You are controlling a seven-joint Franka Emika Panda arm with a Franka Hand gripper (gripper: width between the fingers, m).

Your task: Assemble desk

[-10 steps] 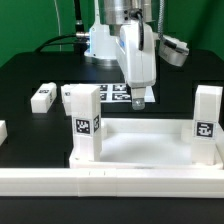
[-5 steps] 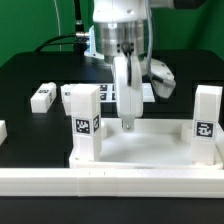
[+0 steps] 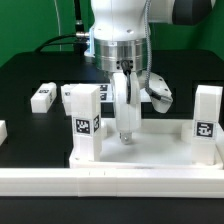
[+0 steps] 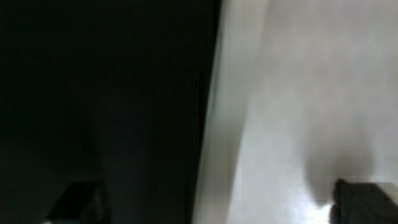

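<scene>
Black desk [image 3: 30, 70] carries everything. Toward the camera lies the white tabletop [image 3: 160, 150], with 2 legs [image 3: 85, 118] upright at its front corners (seated or not, I cannot tell). Over its back rim the claw [image 3: 126, 136] stands astride, jaws apart and gripping nothing. The step looks like grasping the tabletop. Next it should close squarely on that rim.

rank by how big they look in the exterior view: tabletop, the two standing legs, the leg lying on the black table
1. tabletop: largest.
2. standing leg at the exterior view's left and standing leg at the exterior view's right: they look alike, so not ranked.
3. lying leg: looks smallest, but it is farther from the camera, so unsure.
</scene>
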